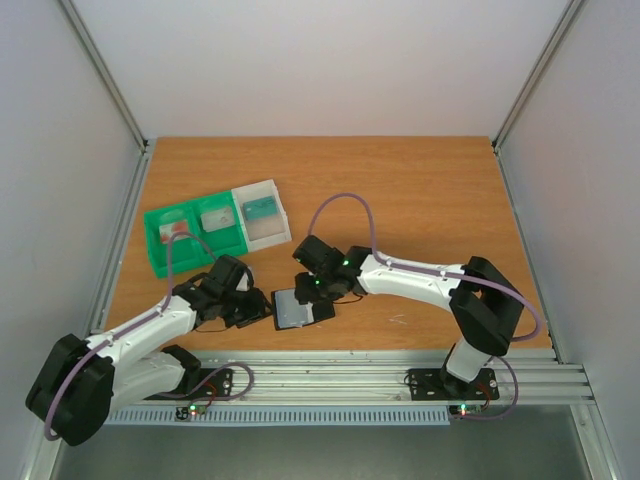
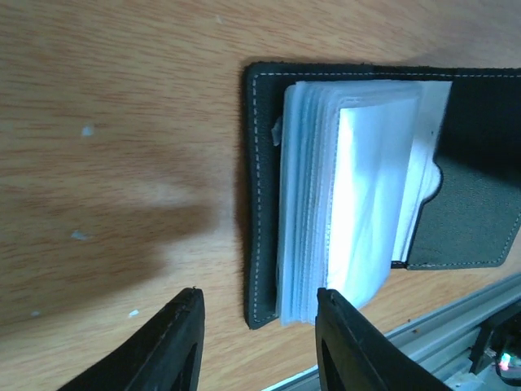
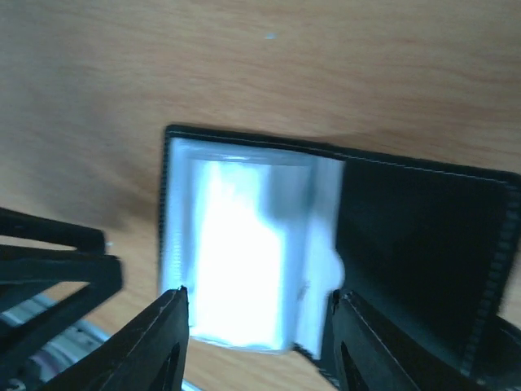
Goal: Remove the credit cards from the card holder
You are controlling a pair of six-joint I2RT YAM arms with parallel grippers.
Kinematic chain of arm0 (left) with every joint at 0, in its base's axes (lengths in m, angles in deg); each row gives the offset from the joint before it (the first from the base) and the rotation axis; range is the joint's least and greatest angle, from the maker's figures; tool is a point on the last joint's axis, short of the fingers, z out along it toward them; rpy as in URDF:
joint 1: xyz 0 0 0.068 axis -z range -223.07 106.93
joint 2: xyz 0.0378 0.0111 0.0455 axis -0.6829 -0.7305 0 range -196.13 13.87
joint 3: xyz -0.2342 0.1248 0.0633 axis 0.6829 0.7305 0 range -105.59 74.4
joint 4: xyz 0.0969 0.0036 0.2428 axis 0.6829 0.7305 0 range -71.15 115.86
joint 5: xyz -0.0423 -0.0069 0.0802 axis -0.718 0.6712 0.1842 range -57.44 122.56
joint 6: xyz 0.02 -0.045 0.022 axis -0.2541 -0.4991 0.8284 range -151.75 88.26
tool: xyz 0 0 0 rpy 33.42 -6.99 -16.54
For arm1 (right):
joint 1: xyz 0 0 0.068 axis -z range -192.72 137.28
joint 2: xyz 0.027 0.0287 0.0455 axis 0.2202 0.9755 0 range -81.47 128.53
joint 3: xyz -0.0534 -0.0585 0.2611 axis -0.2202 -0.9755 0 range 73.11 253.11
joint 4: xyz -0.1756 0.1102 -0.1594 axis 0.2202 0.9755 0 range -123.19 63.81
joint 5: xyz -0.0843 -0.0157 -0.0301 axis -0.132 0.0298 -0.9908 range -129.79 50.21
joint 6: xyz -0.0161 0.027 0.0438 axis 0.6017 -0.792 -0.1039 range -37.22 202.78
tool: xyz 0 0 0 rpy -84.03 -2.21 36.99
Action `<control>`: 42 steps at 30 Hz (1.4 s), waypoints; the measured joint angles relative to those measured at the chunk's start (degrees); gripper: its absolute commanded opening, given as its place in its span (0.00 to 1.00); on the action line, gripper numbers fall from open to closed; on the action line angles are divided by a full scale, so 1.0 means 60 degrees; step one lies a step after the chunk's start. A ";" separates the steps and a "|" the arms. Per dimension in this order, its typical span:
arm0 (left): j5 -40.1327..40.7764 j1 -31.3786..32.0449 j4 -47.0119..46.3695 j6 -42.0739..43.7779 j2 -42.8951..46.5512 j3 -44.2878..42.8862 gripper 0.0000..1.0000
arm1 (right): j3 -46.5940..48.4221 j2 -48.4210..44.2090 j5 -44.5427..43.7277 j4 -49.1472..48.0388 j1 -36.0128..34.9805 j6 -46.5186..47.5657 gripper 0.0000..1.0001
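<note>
The card holder point(image 1: 300, 312) lies open on the table near the front edge, between both grippers. In the left wrist view, the card holder point(image 2: 262, 195) shows its black stitched cover and a stack of pale blue-grey sleeves point(image 2: 350, 204). My left gripper point(image 2: 259, 295) is open, its jaws standing either side of the holder's near corner. My right gripper point(image 3: 259, 295) is open above the pale sleeves of the card holder point(image 3: 244, 244), in a blurred view. Loose credit cards lie in the tray: one with red blotches point(image 1: 172, 229), one pale point(image 1: 215, 215).
A green compartment tray point(image 1: 160, 262) stands at the left of the table. A clear-white box point(image 1: 262, 232) with a teal card point(image 1: 260, 208) adjoins it. The aluminium rail point(image 1: 400, 372) runs along the table's front edge, close to the holder.
</note>
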 measured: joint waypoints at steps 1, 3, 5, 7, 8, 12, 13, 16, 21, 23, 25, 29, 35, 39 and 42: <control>0.0000 0.0000 0.0000 0.0000 0.0000 0.0000 0.40 | 0.0229 0.0080 0.0022 0.0000 -0.0153 -0.0040 0.52; -0.0149 -0.0098 -0.0204 -0.0087 0.0000 0.0095 0.40 | 0.0481 0.0273 0.0058 -0.0004 -0.0353 -0.0149 0.54; -0.0229 -0.0211 -0.0291 -0.0178 0.0007 0.0222 0.40 | 0.0641 0.0514 0.0069 -0.0004 -0.0488 -0.0237 0.56; -0.0237 -0.0342 -0.0270 -0.0251 0.0033 0.0328 0.40 | 0.0845 0.0874 0.0080 0.0087 -0.0605 -0.0328 0.59; -0.0233 -0.0393 -0.0248 -0.0259 0.0066 0.0350 0.40 | 0.0929 0.1049 0.0076 0.0135 -0.0645 -0.0375 0.60; -0.0233 -0.0663 -0.0178 -0.0299 0.0408 0.0426 0.40 | 0.1162 0.1541 0.0076 0.0277 -0.0739 -0.0474 0.64; -0.0233 -0.0718 -0.0175 -0.0317 0.0495 0.0444 0.40 | 0.1206 0.1625 0.0069 0.0324 -0.0754 -0.0481 0.65; -0.0259 -0.0816 -0.0164 -0.0321 0.0659 0.0470 0.40 | 0.1311 0.1789 0.0069 0.0375 -0.0769 -0.0503 0.67; -0.0321 -0.0900 -0.0160 -0.0321 0.0696 0.0492 0.40 | 0.1486 0.2102 0.0073 0.0393 -0.0772 -0.0510 0.69; -0.0339 -0.0907 -0.0157 -0.0321 0.0696 0.0503 0.40 | 0.1519 0.2211 0.0069 0.0397 -0.0776 -0.0510 0.70; -0.0346 -0.0907 -0.0157 -0.0317 0.0696 0.0510 0.40 | 0.1519 0.2266 0.0055 0.0419 -0.0776 -0.0506 0.68; -0.0368 -0.0907 -0.0153 -0.0317 0.0696 0.0514 0.39 | 0.1523 0.2299 0.0000 0.0419 -0.0776 -0.0481 0.63; -0.0386 -0.0907 -0.0149 -0.0317 0.0696 0.0517 0.40 | 0.1523 0.2299 -0.0142 0.0415 -0.0776 -0.0444 0.49; -0.0412 -0.0907 -0.0149 -0.0317 0.0696 0.0517 0.40 | 0.1494 0.2299 -0.0226 0.0390 -0.0776 -0.0444 0.43; -0.0510 -0.0907 -0.0153 -0.0317 0.0696 0.0514 0.40 | 0.1402 0.2291 -0.0270 0.0288 -0.0776 -0.0481 0.40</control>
